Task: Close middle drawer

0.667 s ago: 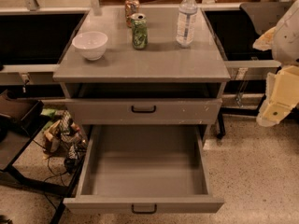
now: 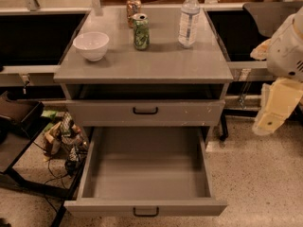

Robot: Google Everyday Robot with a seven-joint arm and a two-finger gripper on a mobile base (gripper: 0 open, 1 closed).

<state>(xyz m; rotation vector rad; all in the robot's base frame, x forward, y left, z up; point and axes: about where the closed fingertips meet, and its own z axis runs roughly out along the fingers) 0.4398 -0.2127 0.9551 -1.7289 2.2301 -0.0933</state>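
The middle drawer (image 2: 147, 206) is pulled far out of the grey cabinet (image 2: 142, 67) and its deep inside is empty. Its low plain front faces me at the bottom of the view, with a small black handle (image 2: 146, 212) at its centre. Above it, the taller-fronted top drawer (image 2: 144, 112) with white chip specks is shut. The lowest drawer is hidden under the open one. My gripper (image 2: 270, 119) hangs at the right edge of the view, right of the cabinet and apart from it, at about the height of the top drawer's front. It holds nothing that I can see.
On the cabinet top stand a white bowl (image 2: 91, 45), a green can (image 2: 140, 31), an orange can (image 2: 133, 6) and a water bottle (image 2: 189, 19). Cables and clutter (image 2: 64, 141) lie on the floor to the left, beside a black frame. Speckled floor (image 2: 255, 183) lies to the right.
My arm at the right has dropped slightly. The drawers and the things on the cabinet have not moved.
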